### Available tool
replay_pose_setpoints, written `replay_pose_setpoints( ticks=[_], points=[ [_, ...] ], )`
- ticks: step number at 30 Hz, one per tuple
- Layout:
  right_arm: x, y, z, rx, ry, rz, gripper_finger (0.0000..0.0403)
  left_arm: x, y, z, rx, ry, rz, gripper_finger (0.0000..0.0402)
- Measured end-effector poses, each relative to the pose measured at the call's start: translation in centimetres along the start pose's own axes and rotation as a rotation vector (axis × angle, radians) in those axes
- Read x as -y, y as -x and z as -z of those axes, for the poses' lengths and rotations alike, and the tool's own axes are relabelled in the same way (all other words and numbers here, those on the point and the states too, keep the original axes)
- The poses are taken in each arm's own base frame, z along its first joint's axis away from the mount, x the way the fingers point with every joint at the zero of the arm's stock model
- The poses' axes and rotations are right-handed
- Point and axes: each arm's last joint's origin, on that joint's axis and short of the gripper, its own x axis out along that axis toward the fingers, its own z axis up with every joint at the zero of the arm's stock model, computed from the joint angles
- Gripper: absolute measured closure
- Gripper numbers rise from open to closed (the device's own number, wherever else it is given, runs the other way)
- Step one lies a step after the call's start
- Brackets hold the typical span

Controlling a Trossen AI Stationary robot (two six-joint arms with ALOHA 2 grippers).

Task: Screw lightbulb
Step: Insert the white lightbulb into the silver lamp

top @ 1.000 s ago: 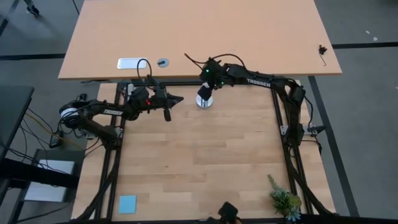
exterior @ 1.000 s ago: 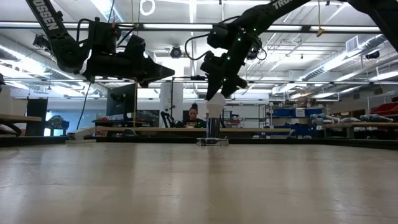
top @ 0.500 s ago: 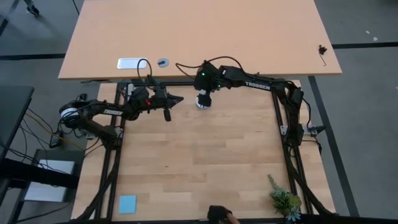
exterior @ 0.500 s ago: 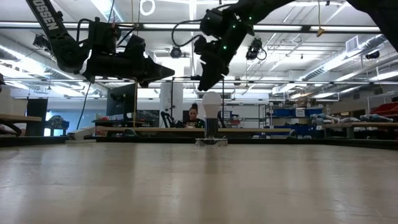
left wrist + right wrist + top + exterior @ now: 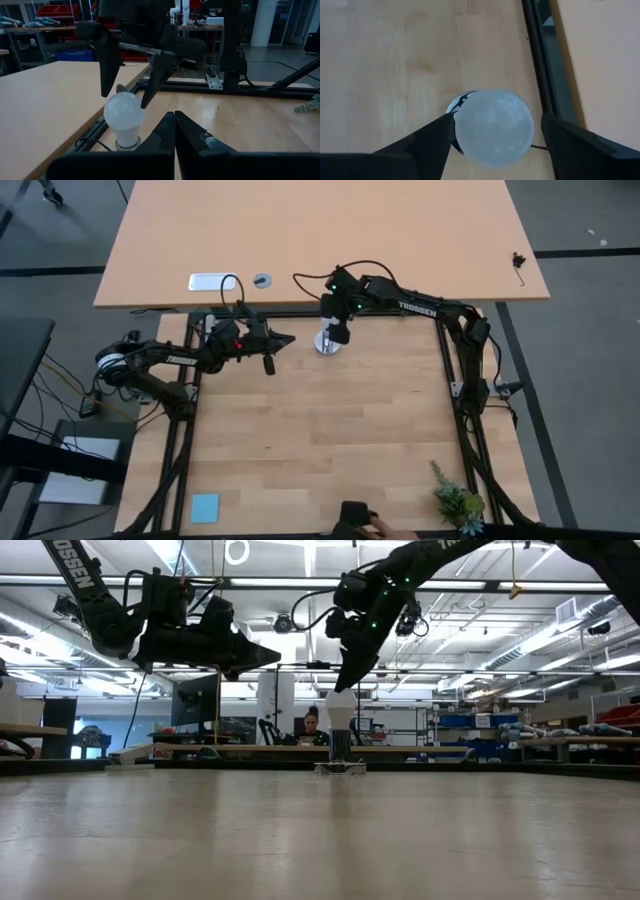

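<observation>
1. The lightbulb (image 5: 124,117) stands upright in its round silver socket (image 5: 326,345) at the far edge of the wooden table (image 5: 330,440), base down.
2. The right gripper (image 5: 128,75) hangs directly over the bulb, fingers (image 5: 427,145) spread wide on either side of the glass; whether they touch it I cannot tell.
3. The left gripper (image 5: 287,339) hovers nearby on the bulb's left, fingers pressed together, holding nothing.
</observation>
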Motion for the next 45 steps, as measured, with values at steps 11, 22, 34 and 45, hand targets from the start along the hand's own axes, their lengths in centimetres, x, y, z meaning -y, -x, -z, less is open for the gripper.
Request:
replay_pose_setpoints(
  ticks=[11,22,34,45],
  points=[
    [-0.1,-0.6,0.1,-0.004,-0.02,-0.029,0.0139,0.0,0.0,0.0,0.0,0.0,0.0,0.0396],
    [0.2,-1.0,0.3,-0.048,-0.521,0.111,0.015,0.0,0.0,0.0,-0.001,0.001,0.0,0.0396],
    [-1.1,-0.2,-1.3,-0.027,-0.442,0.092,0.0116,0.0,0.0,0.0,-0.003,0.002,0.0,0.0396],
    [-1.1,1.0,-2.4,-0.002,0.061,0.083,0.0101,0.0,0.0,0.0,-0.003,0.002,0.0,0.0396]
  ],
)
